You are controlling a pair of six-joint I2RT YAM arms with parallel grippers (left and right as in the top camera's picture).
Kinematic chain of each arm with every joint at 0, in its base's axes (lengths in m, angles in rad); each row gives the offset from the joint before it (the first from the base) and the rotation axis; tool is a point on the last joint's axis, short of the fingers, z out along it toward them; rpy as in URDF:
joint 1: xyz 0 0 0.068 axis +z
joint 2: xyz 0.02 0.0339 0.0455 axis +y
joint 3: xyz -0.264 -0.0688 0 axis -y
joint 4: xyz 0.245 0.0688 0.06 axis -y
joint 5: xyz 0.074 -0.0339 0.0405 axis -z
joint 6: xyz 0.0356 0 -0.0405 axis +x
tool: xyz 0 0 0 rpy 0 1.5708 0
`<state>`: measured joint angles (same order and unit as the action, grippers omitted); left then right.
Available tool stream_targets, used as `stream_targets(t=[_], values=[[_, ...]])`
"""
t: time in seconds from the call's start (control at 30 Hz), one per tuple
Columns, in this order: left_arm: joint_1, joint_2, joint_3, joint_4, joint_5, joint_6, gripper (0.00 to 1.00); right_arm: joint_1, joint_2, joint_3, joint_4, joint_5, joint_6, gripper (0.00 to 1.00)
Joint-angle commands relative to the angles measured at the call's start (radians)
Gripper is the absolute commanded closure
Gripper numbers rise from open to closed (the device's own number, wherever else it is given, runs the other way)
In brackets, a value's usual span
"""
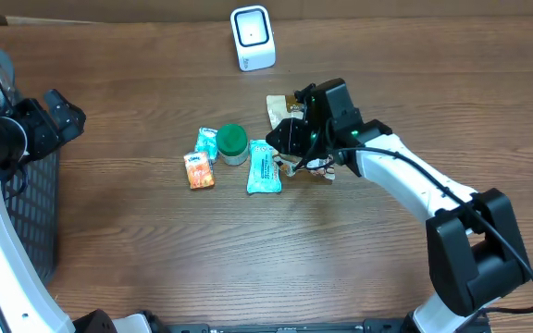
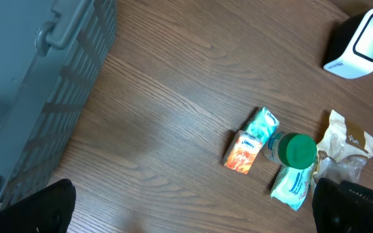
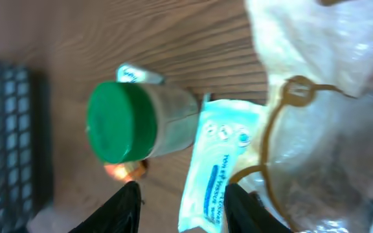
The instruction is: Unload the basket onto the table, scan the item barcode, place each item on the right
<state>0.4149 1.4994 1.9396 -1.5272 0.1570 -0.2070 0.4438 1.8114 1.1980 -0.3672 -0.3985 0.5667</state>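
1. The step in hand, as I judge it, is the pickup of an item to scan. My right claw hangs low over the cluster in the middle of the tabletop, by the clear bag and the blue-and-white packet.
2. In the right wrist view the claw's fingers stand apart, one on either side of the packet's near end. Bare wood shows between one finger and the packet, so I take it that nothing is pinched yet.
3. The packet lies flat, just beside the green-lidded jar, with the clear bag crowding its other side.
4. My left claw is spread wide and empty, off by the grey basket at the tabletop's left edge. It has no part in this step.
5. The scanner stands near the far edge of the tabletop, well apart from the packet.
6. The next move calls for closing on the bag alone, without snagging the packet or nudging the jar. Then I lift the bag and carry it toward the far edge.
7. I see no barcode on the bag's upper face, so I expect to have to turn it before the scanner's window.
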Motion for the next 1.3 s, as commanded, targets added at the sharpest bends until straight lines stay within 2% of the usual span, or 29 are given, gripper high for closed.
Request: stream_targets(t=[0.0,0.13,0.37,0.4,0.5,0.73,0.87,1.07,1.2,1.27], values=[[0.004,-0.015,0.006,0.002,-0.003,-0.01,0.0,0.019,0.0,-0.025,-0.022,0.189,0.176,0.52],[0.004,-0.015,0.006,0.002,-0.003,-0.01,0.0,0.021,0.0,-0.068,-0.018,0.189,0.186,0.48],[0.004,-0.015,0.006,0.002,-0.003,-0.01,0.0,0.021,0.0,-0.107,0.071,0.185,0.185,0.5],[0.004,-0.015,0.006,0.002,-0.003,-0.01,0.0,0.021,0.0,-0.107,0.083,0.185,0.185,0.51],[0.004,-0.015,0.006,0.002,-0.003,-0.01,0.0,0.027,0.0,-0.109,0.097,0.185,0.19,0.66],[0.004,-0.015,0.006,0.002,-0.003,-0.01,0.0,0.087,0.029,-0.132,0.094,0.219,0.197,0.69],[0.004,-0.015,0.006,0.002,-0.003,-0.01,0.0,0.087,0.034,-0.132,0.057,0.221,0.222,0.73],[0.004,-0.015,0.006,0.002,-0.003,-0.01,0.0,0.013,0.021,-0.129,-0.077,0.222,0.218,0.73],[0.004,-0.015,0.006,0.002,-0.003,-0.01,0.0,-0.061,-0.017,-0.127,-0.176,0.222,0.154,0.73],[0.004,-0.015,0.006,0.002,-0.003,-0.01,0.01,-0.104,-0.044,-0.114,-0.238,0.223,0.087,0.68]])
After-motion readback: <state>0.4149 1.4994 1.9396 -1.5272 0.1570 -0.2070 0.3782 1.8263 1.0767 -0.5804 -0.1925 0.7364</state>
